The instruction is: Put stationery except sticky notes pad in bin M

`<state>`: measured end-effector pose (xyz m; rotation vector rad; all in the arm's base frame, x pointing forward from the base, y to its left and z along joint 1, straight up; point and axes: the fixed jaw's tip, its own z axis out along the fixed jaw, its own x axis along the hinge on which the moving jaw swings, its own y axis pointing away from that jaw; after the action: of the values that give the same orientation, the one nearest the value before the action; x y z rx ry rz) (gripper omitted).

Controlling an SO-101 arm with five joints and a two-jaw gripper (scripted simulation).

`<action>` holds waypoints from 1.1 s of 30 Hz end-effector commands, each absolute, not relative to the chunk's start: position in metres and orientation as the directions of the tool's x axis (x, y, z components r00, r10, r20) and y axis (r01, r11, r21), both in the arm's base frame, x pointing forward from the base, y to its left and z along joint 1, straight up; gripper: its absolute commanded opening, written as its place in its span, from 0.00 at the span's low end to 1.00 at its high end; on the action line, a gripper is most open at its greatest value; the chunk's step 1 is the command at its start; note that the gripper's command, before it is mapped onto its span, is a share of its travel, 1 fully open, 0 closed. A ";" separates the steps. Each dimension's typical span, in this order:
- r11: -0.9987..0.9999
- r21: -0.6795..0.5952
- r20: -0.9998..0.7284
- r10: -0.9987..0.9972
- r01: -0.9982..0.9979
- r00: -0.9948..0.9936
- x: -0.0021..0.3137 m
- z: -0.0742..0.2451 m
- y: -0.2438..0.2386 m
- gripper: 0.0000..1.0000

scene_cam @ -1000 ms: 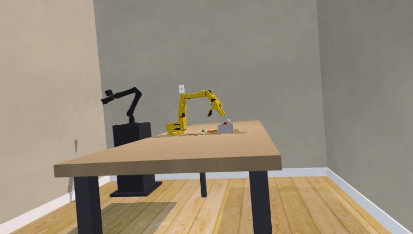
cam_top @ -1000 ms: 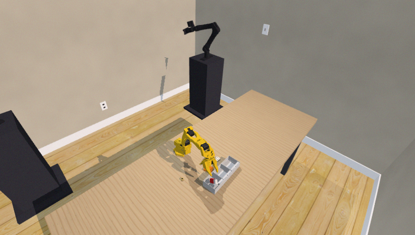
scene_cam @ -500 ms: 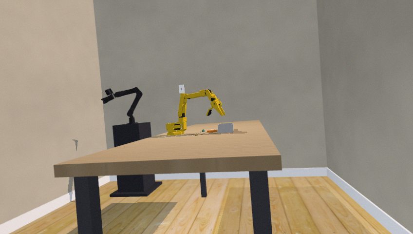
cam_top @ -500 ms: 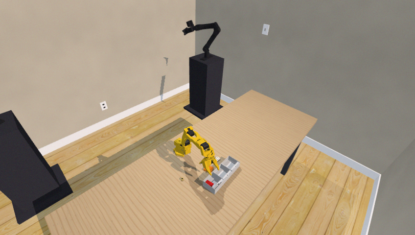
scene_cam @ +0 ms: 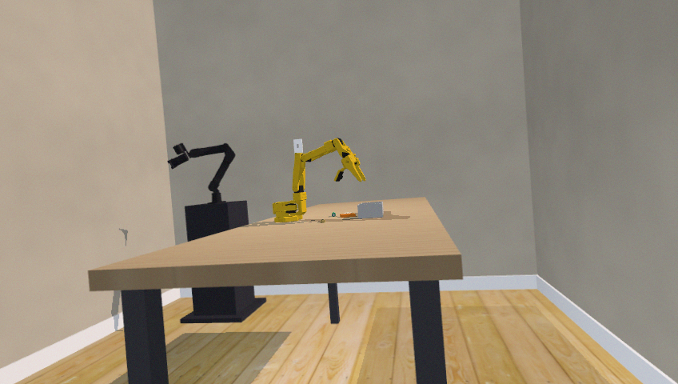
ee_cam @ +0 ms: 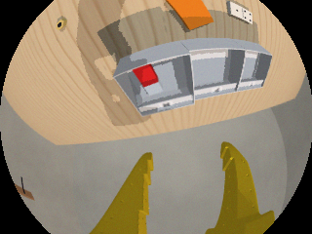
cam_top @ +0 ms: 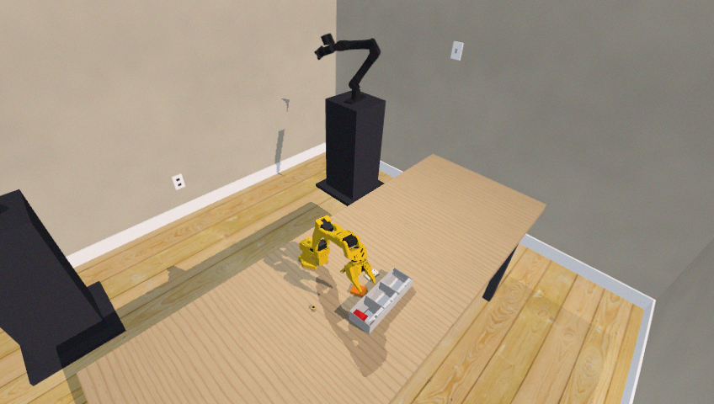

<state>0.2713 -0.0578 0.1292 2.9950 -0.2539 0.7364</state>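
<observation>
A grey row of three bins (cam_top: pixel 381 299) stands on the table; it also shows in the wrist view (ee_cam: pixel 195 74). I cannot read its marks. A red block (ee_cam: pixel 147 76) lies in the end bin, seen in the top view too (cam_top: pixel 359 315). My gripper (ee_cam: pixel 187 156) hangs above the bins, open and empty; it also shows in the top and exterior views (cam_top: pixel 356 273) (scene_cam: pixel 352 178). An orange pad (ee_cam: pixel 189 8) lies on the table beside the bins.
A white domino-like piece (ee_cam: pixel 241 11) lies by the orange pad. A small dark ring (ee_cam: pixel 61 22) (cam_top: pixel 311 307) lies apart on the table. The table edge runs close behind the bins. The arm's base (cam_top: pixel 310 252) stands nearby.
</observation>
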 end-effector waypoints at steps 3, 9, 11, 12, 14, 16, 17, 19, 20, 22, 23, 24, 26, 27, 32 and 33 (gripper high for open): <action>-0.987 0.008 0.532 -0.131 -0.159 0.837 0.273 0.150 -0.056 0.31; -0.985 0.000 0.531 -0.145 -0.171 0.835 0.272 0.150 -0.055 0.31; -0.983 -0.008 0.530 -0.158 -0.182 0.833 0.272 0.150 -0.055 0.31; -0.982 -0.012 0.529 -0.167 -0.189 0.832 0.271 0.150 -0.055 0.31; -0.978 -0.024 0.526 -0.188 -0.206 0.829 0.271 0.149 -0.054 0.31; -0.973 -0.038 0.523 -0.214 -0.229 0.825 0.270 0.149 -0.054 0.31; -0.969 -0.047 0.521 -0.230 -0.241 0.822 0.269 0.149 -0.054 0.31; -0.960 -0.066 0.516 -0.265 -0.271 0.815 0.268 0.149 -0.053 0.31; -0.955 -0.077 0.512 -0.285 -0.287 0.810 0.267 0.148 -0.053 0.31; -0.941 -0.100 0.504 -0.329 -0.324 0.799 0.265 0.148 -0.052 0.31; -0.932 -0.113 0.499 -0.353 -0.344 0.791 0.264 0.148 -0.051 0.31; -0.922 -0.126 0.493 -0.378 -0.366 0.783 0.263 0.148 -0.051 0.31; -0.922 -0.126 0.493 -0.378 -0.366 0.783 0.263 0.148 -0.051 0.31; -0.911 -0.140 0.487 -0.405 -0.388 0.774 0.262 0.147 -0.050 0.31; -0.831 -0.215 0.442 -0.551 -0.513 0.707 0.255 0.146 -0.047 0.31; -0.809 -0.231 0.430 -0.583 -0.540 0.689 0.254 0.145 -0.046 0.31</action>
<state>0.2579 -0.0501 0.1320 2.9929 -0.8400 0.7182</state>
